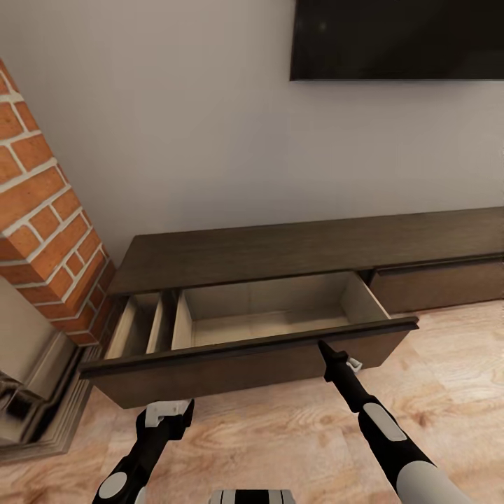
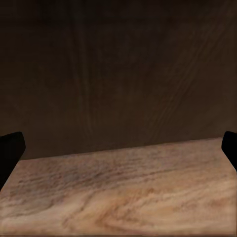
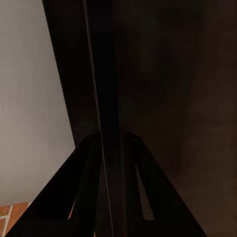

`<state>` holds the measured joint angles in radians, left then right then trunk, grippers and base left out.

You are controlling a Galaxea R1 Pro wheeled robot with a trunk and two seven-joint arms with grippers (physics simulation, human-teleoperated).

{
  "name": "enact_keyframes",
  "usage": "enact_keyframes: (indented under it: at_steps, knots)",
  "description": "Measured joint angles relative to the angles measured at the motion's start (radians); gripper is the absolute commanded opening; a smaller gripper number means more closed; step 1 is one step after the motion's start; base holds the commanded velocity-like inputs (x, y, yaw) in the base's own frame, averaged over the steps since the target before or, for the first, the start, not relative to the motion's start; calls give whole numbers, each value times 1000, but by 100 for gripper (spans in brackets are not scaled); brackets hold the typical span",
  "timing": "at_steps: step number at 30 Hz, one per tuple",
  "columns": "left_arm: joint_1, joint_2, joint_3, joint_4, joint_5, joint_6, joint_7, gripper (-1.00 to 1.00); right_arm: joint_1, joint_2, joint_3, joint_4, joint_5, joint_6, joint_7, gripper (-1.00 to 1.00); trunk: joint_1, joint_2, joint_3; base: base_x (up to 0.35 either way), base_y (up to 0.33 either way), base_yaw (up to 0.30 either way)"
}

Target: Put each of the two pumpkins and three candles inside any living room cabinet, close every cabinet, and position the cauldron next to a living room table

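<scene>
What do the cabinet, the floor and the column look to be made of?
Cabinet: dark-brown wood with a matt finish; faint grain shows on the top and the pulled-out front, and the inside is a smooth pale beige board. Floor: light wood planks with strong grain and a slight sheen. Column: red-orange brick with pale mortar joints. As renders, these are looks only.

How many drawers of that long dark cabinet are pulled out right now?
1. The wide drawer at the cabinet's left end, near the brick column, stands open; the right gripper is at its front edge. The front further right looks shut; the cabinet runs out of view.
</scene>
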<state>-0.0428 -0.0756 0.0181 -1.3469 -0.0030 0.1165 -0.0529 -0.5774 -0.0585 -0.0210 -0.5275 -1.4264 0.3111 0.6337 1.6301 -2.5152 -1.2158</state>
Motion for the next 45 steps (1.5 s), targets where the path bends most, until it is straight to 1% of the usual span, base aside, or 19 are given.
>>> enact_keyframes:
  at_steps: [20, 21, 22, 23, 25, 29, 30, 31, 32, 42, 45]
  knots:
    - [-1, 0, 0, 0, -1, -6, 0, 100, 0, 0, -15, 0, 2, -1, -2, -100, 0, 0, 0, -100, 0, 0]
    - [-1, 0, 0, 0, -1, -7, 0, 100, -11, 0, -4, 5, 14, -30, -7, -100, 1, 0, 0, -174, 0, 0]
    - [-1, 0, 0, 1, -1, -7, 0, 100, -15, 1, 53, 5, 14, -142, -8, -100, 1, 0, 0, -144, 0, 0]
    - [-1, 0, 0, 1, -1, -7, 0, 100, -22, 1, 73, 5, 17, -181, -20, -100, 1, 0, 0, -92, 0, 0]
    - [-1, 0, 0, 0, -1, -7, 0, 100, -29, 1, 74, 4, 18, -183, -36, -100, 0, 0, 0, -48, 0, 0]
    - [-1, 0, 0, 1, -1, -7, 0, 100, -32, 1, 75, 4, 18, -183, -43, -100, 0, 0, 0, -18, 0, 0]
    - [-1, 0, 0, 1, -1, -7, 0, 100, -32, 1, 75, 4, 18, -183, -43, 100, 0, 0, 0, -6, 0, 0]
    - [-1, 0, 0, 1, -1, -7, 0, 100, 0, 1, 81, 3, 22, -8, -4, 100, 0, 0, 0, -4, 0, 0]
    - [0, 0, 0, 1, -1, -7, 0, 100, 1, 1, 80, 2, 20, 1, -3, 100, 0, 0, 0, -3, 0, 0]
    - [0, 0, 0, 0, -1, -7, 1, 100, 1, 1, 80, 2, 20, 2, -4, 100, 0, 0, 0, -4, 0, 0]
    - [-1, 1, 0, 0, -1, -7, 0, 100, 1, 1, 80, 2, 20, 2, -4, 100, 0, 0, 0, -166, 0, 0]
